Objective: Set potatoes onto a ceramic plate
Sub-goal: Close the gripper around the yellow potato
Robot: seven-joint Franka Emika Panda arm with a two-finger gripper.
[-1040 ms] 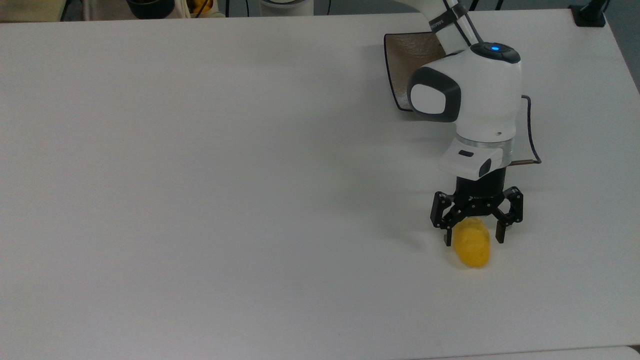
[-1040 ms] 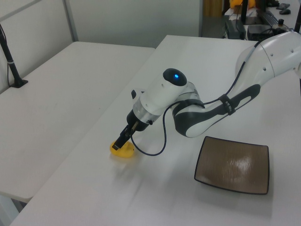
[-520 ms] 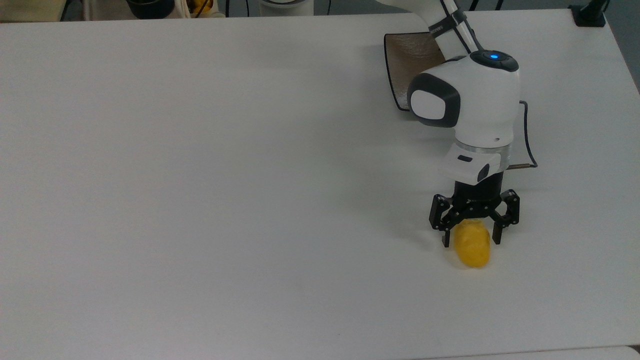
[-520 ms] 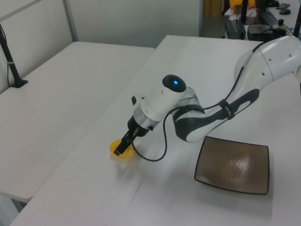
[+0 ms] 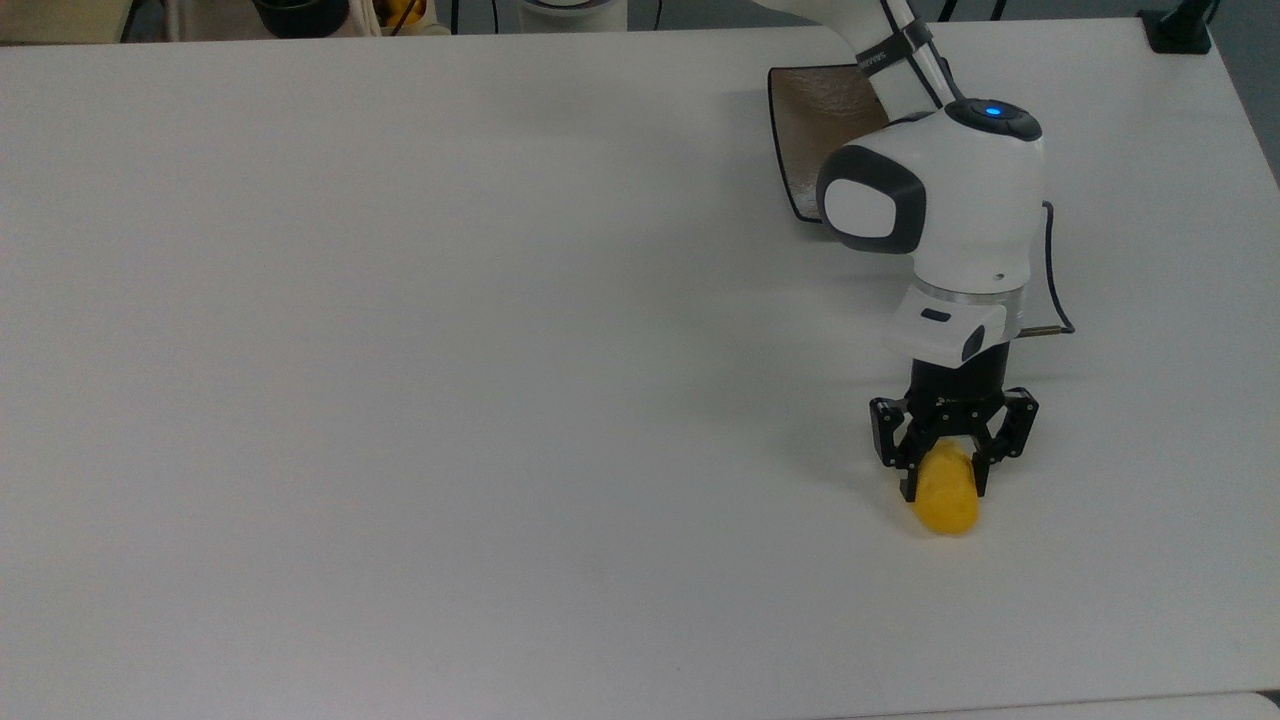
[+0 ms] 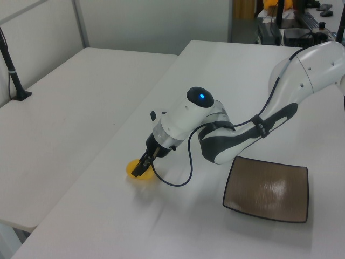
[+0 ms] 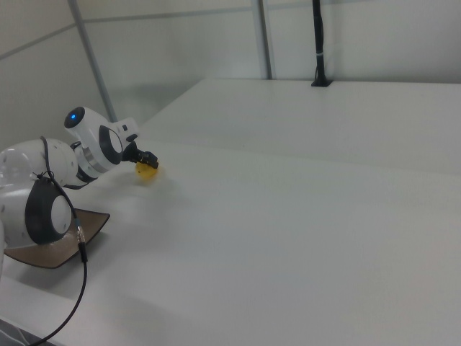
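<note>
A small yellow potato [image 5: 948, 508] lies on the white table near the top view's lower right. My gripper [image 5: 944, 487] points down over the potato's far end, one finger pressed against each side, so it is shut on it. The potato rests on the table. From the left view the gripper [image 6: 139, 171] covers part of the potato [image 6: 131, 171]. The right view shows the potato [image 7: 146, 172] just below the gripper [image 7: 149, 161]. The square brown ceramic plate [image 5: 812, 130] sits behind the arm, partly hidden; it shows whole in the left view [image 6: 267, 189].
A black cable [image 5: 1052, 260] loops off the wrist. A black post base [image 5: 1178, 30] stands at the table's far right corner in the top view. The table's front edge [image 5: 1000, 705] runs well below the potato in the top view. A second white table [image 6: 64, 108] adjoins in the left view.
The fingers have closed in from a wide spread to touch the potato's sides, and the hand has dropped slightly. The potato has not moved.
</note>
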